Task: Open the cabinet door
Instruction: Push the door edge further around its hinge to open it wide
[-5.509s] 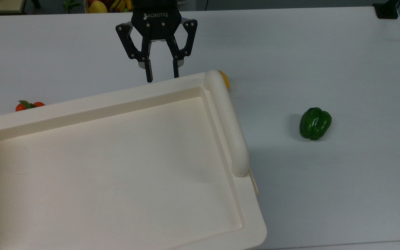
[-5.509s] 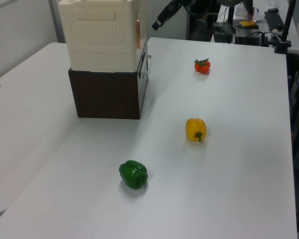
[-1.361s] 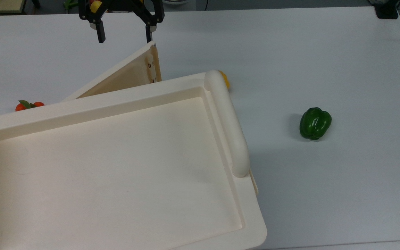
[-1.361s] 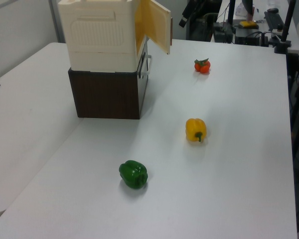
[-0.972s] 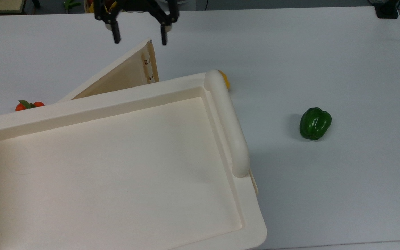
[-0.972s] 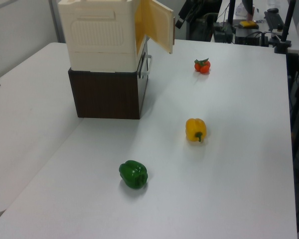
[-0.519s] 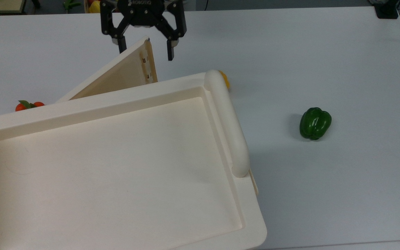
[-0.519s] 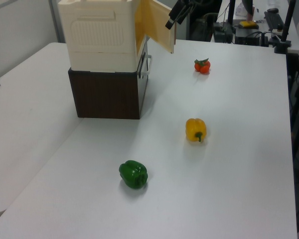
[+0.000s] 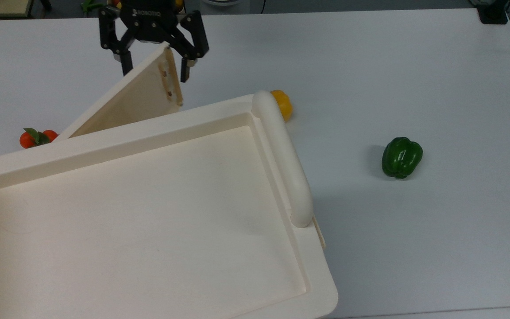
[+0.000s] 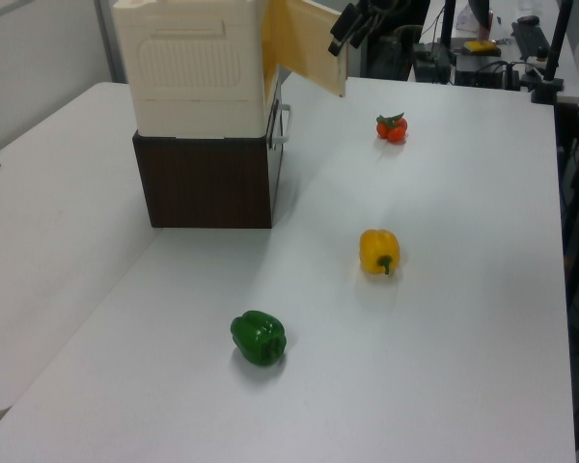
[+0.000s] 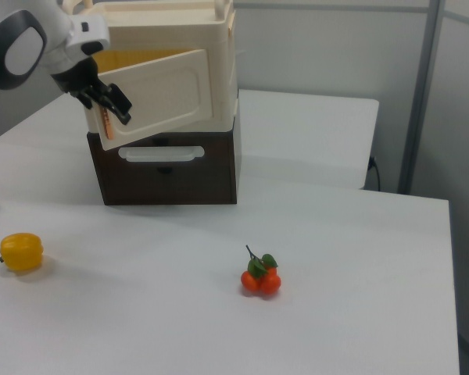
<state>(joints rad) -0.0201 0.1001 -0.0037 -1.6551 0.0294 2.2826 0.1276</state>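
The cabinet door point(image 9: 126, 104) is a cream panel with small dark fittings near its free edge, swung partly out from the cream cabinet point(image 10: 198, 68) on its dark brown base. My gripper point(image 9: 155, 71) is open and straddles the door's free edge, one finger on each side of the panel. In the left view the door point(image 10: 309, 53) angles out toward the left view's right, with the gripper point(image 10: 345, 29) at its outer edge. In the right view the gripper point(image 11: 109, 105) sits at the left edge of the door point(image 11: 168, 94).
On the white table lie a green pepper point(image 9: 401, 157), a yellow pepper point(image 9: 281, 104) beside the cabinet top's rounded rail point(image 9: 281, 155), and a cluster of small orange-red fruits point(image 9: 36, 138). The cabinet top point(image 9: 38, 159) fills the top view's lower left.
The gripper came down over the door's free edge and moved toward the top view's left, swinging the door wider. The cabinet top shifted slightly and more of the yellow pepper shows.
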